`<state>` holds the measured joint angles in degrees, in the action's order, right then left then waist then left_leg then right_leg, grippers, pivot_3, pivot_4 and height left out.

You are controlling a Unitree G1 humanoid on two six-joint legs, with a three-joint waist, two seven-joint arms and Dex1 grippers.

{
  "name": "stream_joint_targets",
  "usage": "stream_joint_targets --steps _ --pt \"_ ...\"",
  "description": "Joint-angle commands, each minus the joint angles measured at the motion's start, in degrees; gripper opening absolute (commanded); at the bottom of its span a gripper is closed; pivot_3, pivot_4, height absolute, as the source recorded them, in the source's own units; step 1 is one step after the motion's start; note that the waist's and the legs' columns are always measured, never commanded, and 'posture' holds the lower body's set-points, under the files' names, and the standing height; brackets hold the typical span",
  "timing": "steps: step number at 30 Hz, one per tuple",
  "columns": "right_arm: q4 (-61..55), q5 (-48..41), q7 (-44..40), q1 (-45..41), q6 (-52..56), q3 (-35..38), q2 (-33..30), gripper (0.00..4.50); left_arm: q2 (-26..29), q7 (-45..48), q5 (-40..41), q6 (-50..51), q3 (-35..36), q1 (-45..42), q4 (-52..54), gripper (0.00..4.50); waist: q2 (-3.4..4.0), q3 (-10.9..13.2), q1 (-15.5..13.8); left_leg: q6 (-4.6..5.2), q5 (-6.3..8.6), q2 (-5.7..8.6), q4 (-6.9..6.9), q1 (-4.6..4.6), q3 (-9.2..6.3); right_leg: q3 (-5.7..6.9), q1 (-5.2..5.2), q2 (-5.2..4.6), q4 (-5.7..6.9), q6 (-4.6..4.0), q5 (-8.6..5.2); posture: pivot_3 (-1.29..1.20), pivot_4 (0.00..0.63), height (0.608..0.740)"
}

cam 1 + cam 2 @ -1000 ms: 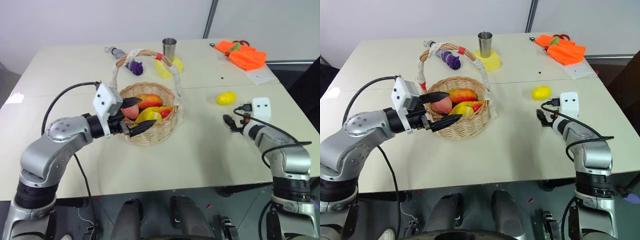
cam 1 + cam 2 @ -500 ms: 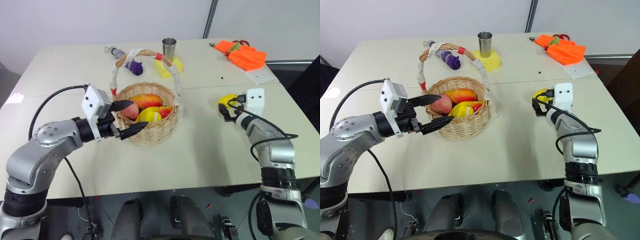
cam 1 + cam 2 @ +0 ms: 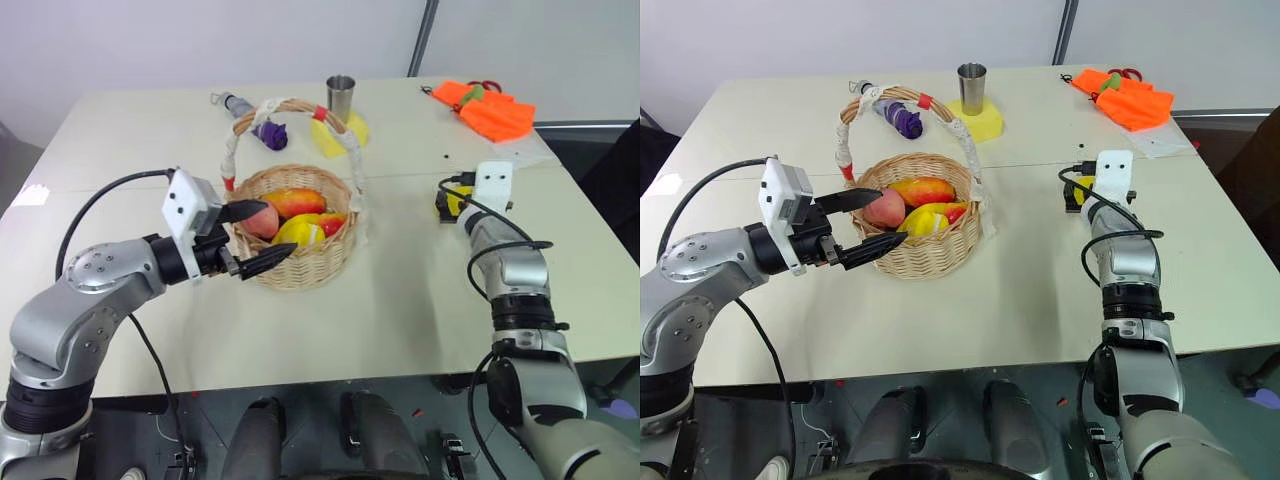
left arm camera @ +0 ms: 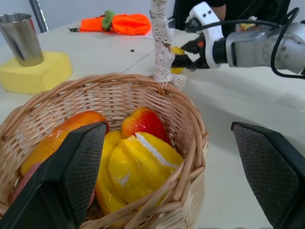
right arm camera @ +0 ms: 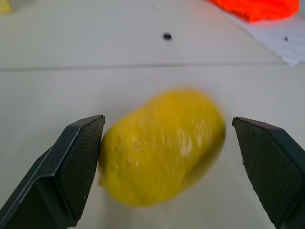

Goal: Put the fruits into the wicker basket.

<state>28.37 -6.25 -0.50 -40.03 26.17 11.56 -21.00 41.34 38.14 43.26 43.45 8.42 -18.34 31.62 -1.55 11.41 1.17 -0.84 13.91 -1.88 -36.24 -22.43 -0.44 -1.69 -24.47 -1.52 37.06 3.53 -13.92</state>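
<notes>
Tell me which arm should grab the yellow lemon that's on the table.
Right. The right gripper is open with the lemon between its fingers; the left gripper hovers open at the wicker basket, far from it.

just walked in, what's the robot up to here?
It is loading fruit into the wicker basket, which already holds a peach-like fruit and other pieces. The right gripper, jaws open, is at the yellow lemon-like fruit on the table, with a finger on each side and no grip yet. The left gripper hangs open at the basket's near rim, holding nothing.
</notes>
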Motion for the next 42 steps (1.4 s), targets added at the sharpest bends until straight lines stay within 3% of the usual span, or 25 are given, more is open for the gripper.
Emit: stream_joint_targets --steps 1,19,22,25,26,31,37,42 --pt "0.8 0.5 1.1 -1.7 -1.8 0.9 -0.2 4.45 0.2 -0.5 0.8 -0.3 1.2 -0.6 2.0 4.5 0.0 0.0 0.0 0.0 0.0 0.0 0.0 0.0 0.0 0.0 0.0 0.0 0.0 0.0 0.0 0.0 0.15 0.74" --pt "5.6 -0.3 -0.5 -3.8 -6.9 2.1 -0.6 4.45 -0.3 -1.1 1.2 -0.5 0.4 -0.6 2.0 4.5 0.01 0.0 1.5 0.0 0.0 0.0 0.02 0.01 -0.01 0.0 -0.01 0.01 0.01 0.03 0.02 0.0 0.15 0.74" --pt "7.6 -1.1 -0.8 -4.7 -8.9 3.0 -0.4 3.52 -0.2 -1.1 1.3 -0.5 0.6 -0.4 2.1 4.5 0.01 0.0 1.4 0.0 0.0 -0.01 0.02 0.01 -0.01 0.0 -0.01 0.02 0.01 0.04 0.02 0.0 0.15 0.74" --pt "8.0 -1.0 -1.5 -4.9 -10.1 2.6 -0.4 1.95 0.0 -1.2 1.6 -0.4 1.1 0.2 2.3 4.5 0.01 0.0 1.4 0.0 0.0 -0.01 0.02 0.01 -0.01 0.0 -0.01 0.01 0.01 0.04 0.02 0.0 0.15 0.74" --pt "7.4 -1.2 -1.9 -4.7 -10.3 2.5 -0.2 1.62 0.2 -1.1 1.6 -0.4 1.4 0.5 2.3 4.5 0.01 0.0 1.4 0.0 0.0 -0.01 0.03 0.01 -0.01 0.0 -0.01 0.01 0.01 0.04 0.02 0.0 0.15 0.74" --pt "4.8 -1.0 -2.7 -3.5 -10.6 2.0 -0.3 1.62 0.8 -0.9 1.5 -0.7 2.5 1.6 1.6 4.5 0.01 0.0 1.4 0.0 0.0 -0.01 0.03 0.01 -0.01 0.0 -0.01 0.01 0.01 0.05 0.02 0.0 0.15 0.74" --pt "-15.8 -4.3 -14.3 6.9 -8.4 1.2 -5.6 1.62 1.3 0.3 2.1 -2.6 8.4 7.0 0.1 4.5 0.04 0.0 1.2 0.0 0.0 -0.01 0.1 0.0 -0.02 0.01 -0.03 -0.01 0.01 0.14 -0.04 0.0 0.15 0.74" --pt "-41.8 -18.9 -36.9 22.5 -2.3 2.2 -16.4 1.62 1.3 6.7 2.3 -8.1 15.5 15.2 -3.0 4.5 0.06 0.0 1.1 0.06 0.03 -0.03 0.15 0.0 -0.02 0.04 -0.05 -0.03 -0.03 0.19 -0.11 0.0 0.15 0.74"
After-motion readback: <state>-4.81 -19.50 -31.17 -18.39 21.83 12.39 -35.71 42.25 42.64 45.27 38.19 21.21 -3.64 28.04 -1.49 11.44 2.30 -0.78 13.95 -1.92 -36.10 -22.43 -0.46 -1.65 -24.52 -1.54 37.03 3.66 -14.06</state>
